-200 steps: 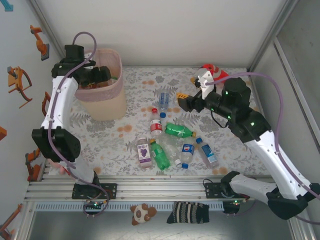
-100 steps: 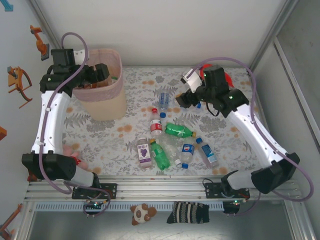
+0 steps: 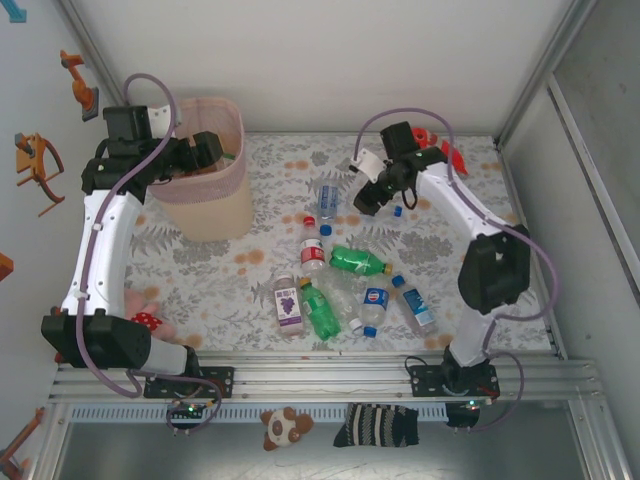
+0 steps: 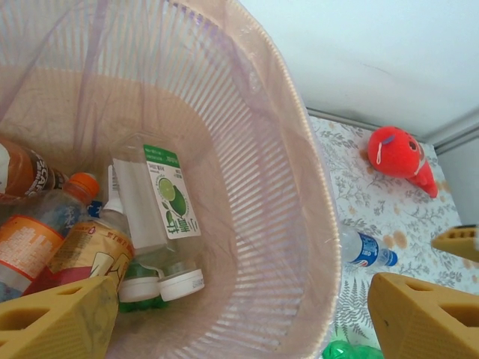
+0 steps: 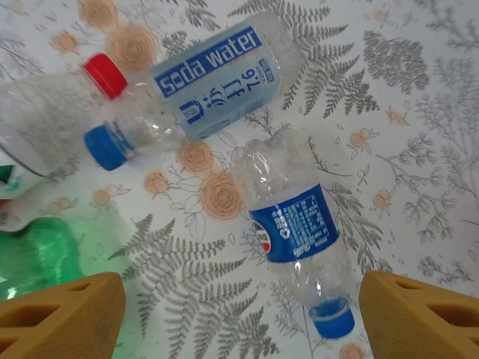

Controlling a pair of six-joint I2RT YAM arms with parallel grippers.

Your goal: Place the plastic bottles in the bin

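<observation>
**Right claw (image 3: 372,198) poised over next bottle; left claw (image 3: 203,150) empty above bin (image 3: 215,210)**

**Top view.** The left claw hangs over the open mouth of the bin, inside its rim. The right claw hangs over the far end of the loose bottles (image 3: 313,255), which lie scattered on the table (image 3: 200,290) from beneath it back towards the arm bases. A red toy (image 3: 445,152) lies beyond the right claw.

**Left wrist view.** The fingers are spread wide with nothing between them. Directly below the claw the bin holds several bottles; a clear one with a lime label (image 4: 161,202) lies cap towards the claw. Judgement: this arm's drop is complete, and it is free to go for another bottle.

**Right wrist view.** The fingers are spread wide and empty. Below them, nearer the right finger (image 5: 419,314), lies a crumpled blue-labelled bottle (image 5: 296,228). Its long axis runs roughly crosswise to the closing line, with the blue cap pointing back towards the claw. A soda water bottle (image 5: 217,75) lies ahead of the claw, slanted, with its cap towards the left-finger side. A green bottle (image 5: 37,254) lies beside the left finger.

Judgement: the step in hand is the approach to a pick. The next move calls for shifting towards the right finger to centre on the label, descending, and closing across the body clear of the soda water bottle.
</observation>
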